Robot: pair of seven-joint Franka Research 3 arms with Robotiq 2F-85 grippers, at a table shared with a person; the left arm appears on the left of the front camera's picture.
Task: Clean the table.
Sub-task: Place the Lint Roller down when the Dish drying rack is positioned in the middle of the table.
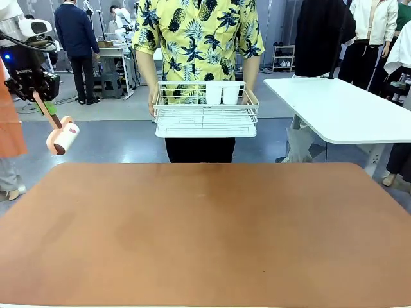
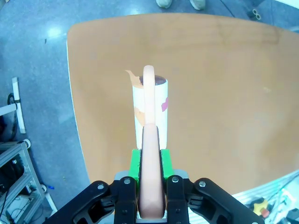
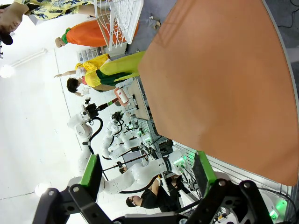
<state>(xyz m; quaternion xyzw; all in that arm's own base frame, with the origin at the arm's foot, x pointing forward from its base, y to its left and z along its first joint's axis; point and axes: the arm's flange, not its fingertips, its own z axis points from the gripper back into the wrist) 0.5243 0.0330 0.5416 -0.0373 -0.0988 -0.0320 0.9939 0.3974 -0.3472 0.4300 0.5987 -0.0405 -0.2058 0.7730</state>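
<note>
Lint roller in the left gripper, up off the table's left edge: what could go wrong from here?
1. The left gripper clamps only the handle's end, so the lint roller could pivot or slip when pressed down.
2. A loose sheet peels from the roll and may snag or fold on the table.
3. A person holds a wire rack just beyond the far edge; a long stroke could reach it.

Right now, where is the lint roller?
In the front view the lint roller hangs at the far left, held by the left end effector above the floor, just off the table and its far left corner.
</note>
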